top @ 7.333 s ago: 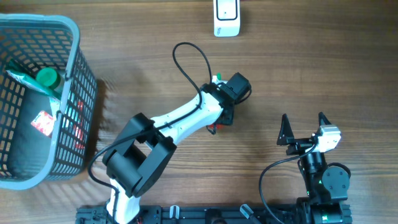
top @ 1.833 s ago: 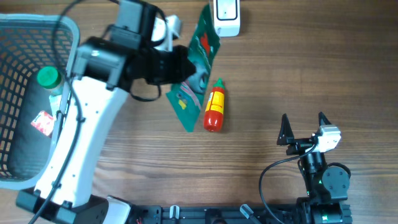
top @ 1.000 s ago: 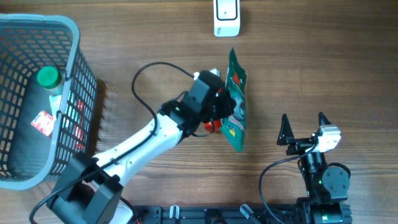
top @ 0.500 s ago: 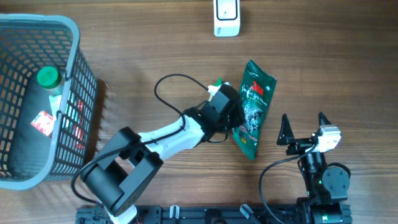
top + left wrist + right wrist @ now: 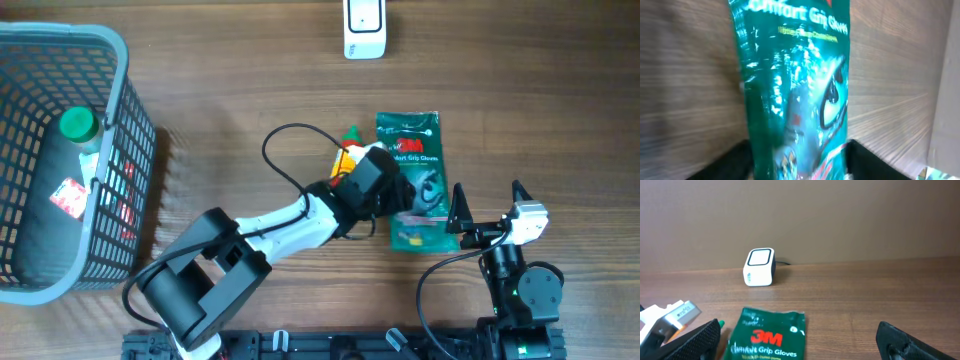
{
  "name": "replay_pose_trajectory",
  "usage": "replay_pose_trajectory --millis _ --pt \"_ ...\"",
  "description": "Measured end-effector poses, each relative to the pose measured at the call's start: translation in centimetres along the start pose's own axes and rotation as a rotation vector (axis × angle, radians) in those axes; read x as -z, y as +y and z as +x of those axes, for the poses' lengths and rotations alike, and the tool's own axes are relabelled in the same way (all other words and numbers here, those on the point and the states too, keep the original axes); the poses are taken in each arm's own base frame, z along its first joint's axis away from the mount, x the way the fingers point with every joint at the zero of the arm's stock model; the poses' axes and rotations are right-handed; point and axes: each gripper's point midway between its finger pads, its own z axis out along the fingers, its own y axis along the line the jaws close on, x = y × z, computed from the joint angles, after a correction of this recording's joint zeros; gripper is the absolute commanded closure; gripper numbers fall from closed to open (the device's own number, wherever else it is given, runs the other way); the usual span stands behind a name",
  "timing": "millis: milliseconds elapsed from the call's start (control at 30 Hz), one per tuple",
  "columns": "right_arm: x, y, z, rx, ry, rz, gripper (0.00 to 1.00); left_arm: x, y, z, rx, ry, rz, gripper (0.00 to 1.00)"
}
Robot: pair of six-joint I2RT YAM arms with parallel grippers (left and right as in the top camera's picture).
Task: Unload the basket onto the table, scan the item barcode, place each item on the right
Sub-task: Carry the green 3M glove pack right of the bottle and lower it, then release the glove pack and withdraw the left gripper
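Glove pack [image 5: 410, 165] lies flat, label up, between the parted jaws of your left gripper [image 5: 398, 198], looks laid down for release. Scanner [image 5: 364, 28] sits well ahead of it; right gripper [image 5: 488, 205] gapes empty beside the pack.

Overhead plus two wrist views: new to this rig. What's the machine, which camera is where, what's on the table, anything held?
Two robot arms at a table, each with a two-finger gripper. Overhead looks straight down; the other two are cameras on each wrist, looking along the fingers. On the table: a white barcode scanner, a green 3M glove pack, a red and yellow bottle partly under the left arm, a grey basket holding a green-capped bottle. The left gripper has jaws apart either side of the flat-lying pack, apparently not gripping it. The right gripper is open, empty.
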Motion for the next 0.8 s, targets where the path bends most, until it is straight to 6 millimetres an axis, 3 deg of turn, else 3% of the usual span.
replay_pose_trajectory --millis 167,267,467,800 --pt "0.0 0.0 0.0 0.0 0.0 0.0 0.0 0.2 -0.3 0.8 -0.093 0.014 -0.002 0.04" --pt "0.0 0.0 0.0 0.0 0.0 0.0 0.0 1.5 -0.7 0.7 -0.151 0.016 -0.005 0.04" --pt "0.0 0.0 0.0 0.0 0.0 0.0 0.0 6.0 -1.4 0.0 -0.218 -0.033 -0.047 0.04" --pt "0.0 0.0 0.0 0.0 0.0 0.0 0.01 11.6 -3.4 -2.2 -0.385 -0.177 -0.046 0.0"
